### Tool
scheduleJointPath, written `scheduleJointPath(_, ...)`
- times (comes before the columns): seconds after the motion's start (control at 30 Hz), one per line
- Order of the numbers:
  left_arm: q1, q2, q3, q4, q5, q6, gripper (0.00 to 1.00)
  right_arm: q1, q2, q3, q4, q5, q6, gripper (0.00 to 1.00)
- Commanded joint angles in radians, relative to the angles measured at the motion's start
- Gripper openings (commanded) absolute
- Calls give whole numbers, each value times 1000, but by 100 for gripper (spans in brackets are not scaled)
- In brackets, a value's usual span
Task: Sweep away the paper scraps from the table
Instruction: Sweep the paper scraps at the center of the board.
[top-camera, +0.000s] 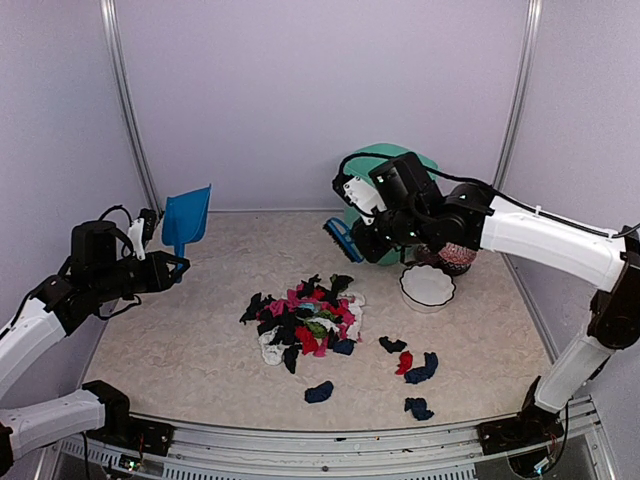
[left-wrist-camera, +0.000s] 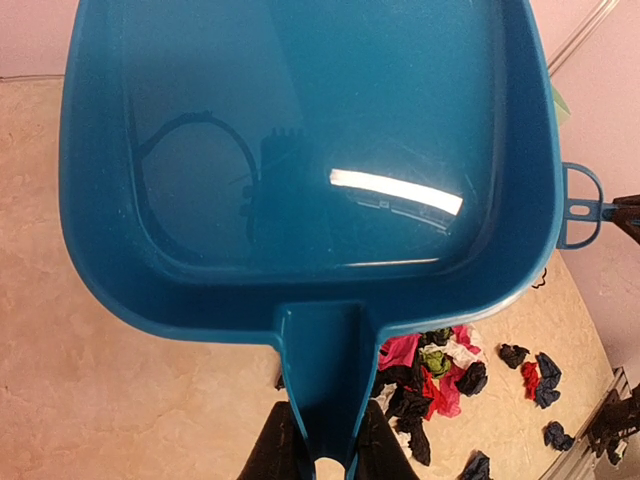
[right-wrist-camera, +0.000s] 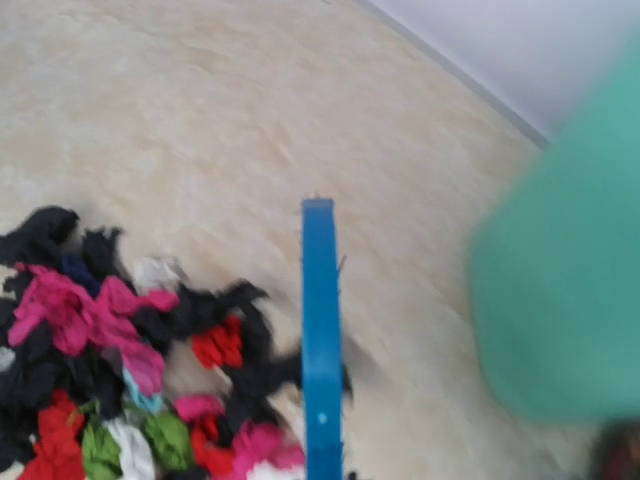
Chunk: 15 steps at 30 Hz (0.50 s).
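Beige worktop (top-camera: 200, 345), paper scraps (top-camera: 305, 320) heaped mid-worktop, few strays front right, I see left gripper (top-camera: 172, 267) clamped on blue dustpan (top-camera: 186, 220) handle, right gripper (top-camera: 368, 243) clenching blue brush (top-camera: 341, 240)

White arms (top-camera: 545, 240), black joints (top-camera: 95, 245)

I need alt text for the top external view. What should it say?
A pile of colourful paper scraps lies in the middle of a beige table, with a few more to its right. The left gripper holds a blue dustpan raised at the table's left side; the right gripper holds a blue brush behind the pile, near a white bowl.
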Motion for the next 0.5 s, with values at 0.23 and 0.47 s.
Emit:
scheduleJointPath(0.23,8,-4,-14,42,54,-1,0,6,-300,-97,-532,44,505,0)
scheduleJointPath(0.47,8,-2,-15,43,63,-1,0,-1,-427,-223,-745,-109,799,0)
